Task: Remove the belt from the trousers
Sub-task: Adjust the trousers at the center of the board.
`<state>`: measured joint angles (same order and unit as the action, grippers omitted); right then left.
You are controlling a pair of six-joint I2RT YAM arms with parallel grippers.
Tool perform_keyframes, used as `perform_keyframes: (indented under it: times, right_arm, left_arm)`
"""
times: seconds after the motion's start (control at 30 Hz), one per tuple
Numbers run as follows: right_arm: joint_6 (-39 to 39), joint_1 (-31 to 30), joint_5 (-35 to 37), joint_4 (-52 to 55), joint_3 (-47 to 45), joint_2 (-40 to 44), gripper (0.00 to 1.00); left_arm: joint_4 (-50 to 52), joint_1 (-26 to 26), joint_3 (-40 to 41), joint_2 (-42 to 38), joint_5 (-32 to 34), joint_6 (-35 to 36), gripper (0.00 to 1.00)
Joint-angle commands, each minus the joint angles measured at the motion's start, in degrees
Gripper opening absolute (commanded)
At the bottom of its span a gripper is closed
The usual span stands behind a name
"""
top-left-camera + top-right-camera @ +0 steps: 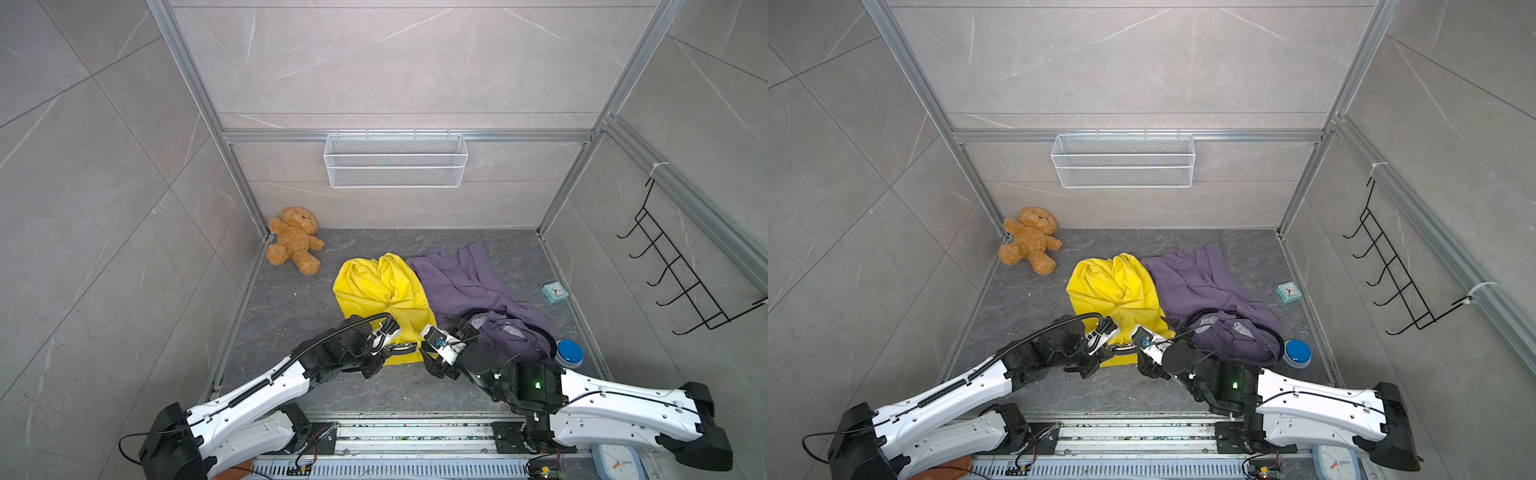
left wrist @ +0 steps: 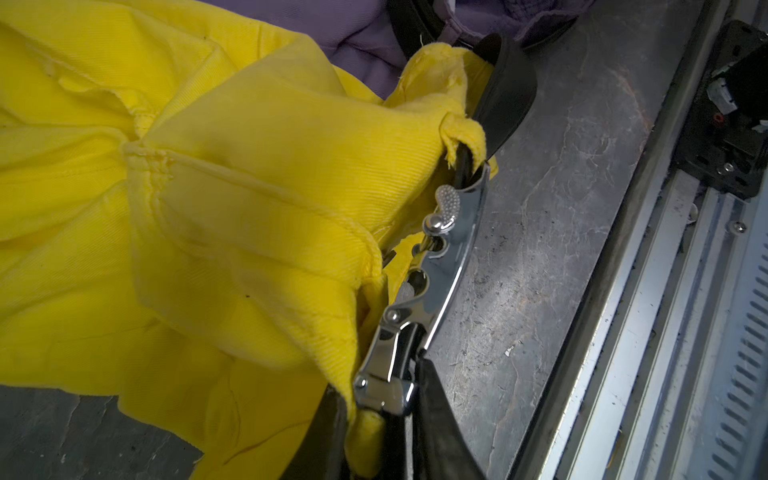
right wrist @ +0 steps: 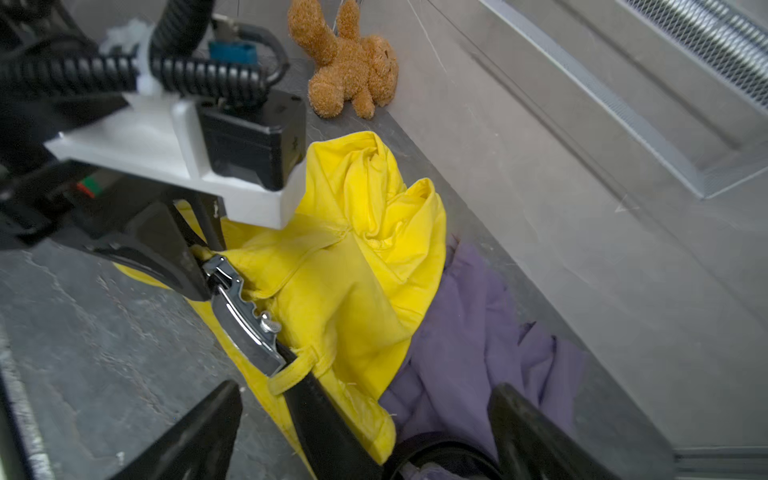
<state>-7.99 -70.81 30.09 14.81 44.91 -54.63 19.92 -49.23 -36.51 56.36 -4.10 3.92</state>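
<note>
Item: belt (image 3: 328,419), passing through a waistband loop of yellow trousers (image 1: 382,286), near centre of floor. Left claw (image 1: 401,347) clamped on its buckle (image 3: 241,316); strap lies between wide-spread jaws of right claw (image 3: 365,388).

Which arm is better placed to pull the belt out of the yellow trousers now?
Probably the left: the left claw is shut on the buckle of the belt. The right claw stands open around the belt, gripping nothing.
</note>
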Motion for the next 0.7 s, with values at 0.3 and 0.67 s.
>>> perform_keyframes:
  times: [0.3, 0.67]
  right_arm:
    - [50.3, 13.0, -33.2, -4.5, -2.0, -10.7, 0.93]
    - [51.6, 27.6, -39.4, -13.6, 7.8, -37.1, 0.75]
  left_arm:
    - [-16.0, 0.3, 5.3, -6.1, 21.5, -24.8, 0.0]
    - [-23.4, -0.3, 12.7, -11.9, 33.9, -45.9, 0.0]
